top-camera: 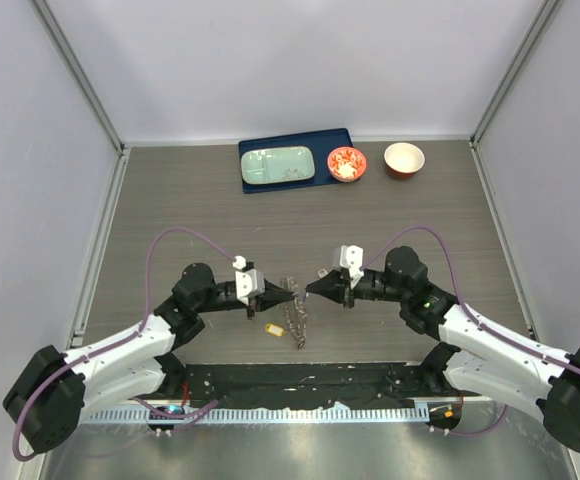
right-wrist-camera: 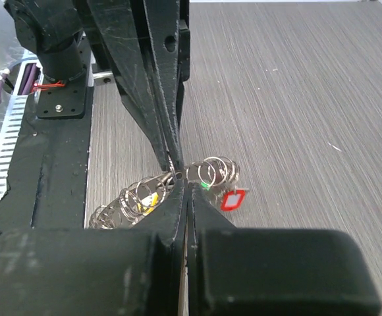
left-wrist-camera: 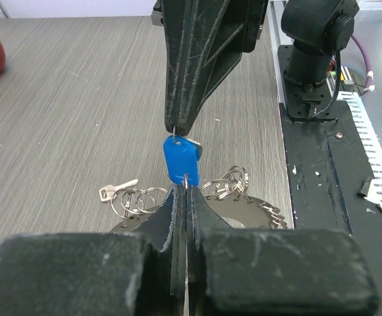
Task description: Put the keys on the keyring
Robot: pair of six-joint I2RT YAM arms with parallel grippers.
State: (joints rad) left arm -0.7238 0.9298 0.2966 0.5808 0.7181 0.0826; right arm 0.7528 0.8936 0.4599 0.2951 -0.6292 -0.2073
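A blue key (left-wrist-camera: 180, 161) hangs above the table, held by my right gripper. My left gripper (left-wrist-camera: 186, 187) is shut on the keyring. My right gripper (left-wrist-camera: 176, 131) comes in from above, shut on the key's top edge. The keyring (left-wrist-camera: 238, 208) hangs from my left gripper, dark grey, with several wire rings threaded on it. A silver key (left-wrist-camera: 115, 190) rests at its left. In the right wrist view, my right gripper (right-wrist-camera: 186, 185) meets the left gripper's tips over the rings. A red-framed key (right-wrist-camera: 233, 199) and a yellow key (right-wrist-camera: 150, 203) lie there. From above, the keyring (top-camera: 292, 306) sits between both grippers.
At the back, a blue tray (top-camera: 342, 139) carries a pale green plate (top-camera: 278, 165). A red-and-white bowl (top-camera: 347, 164) and another bowl (top-camera: 404, 160) stand to its right. The black base plate (top-camera: 300, 385) runs along the near edge.
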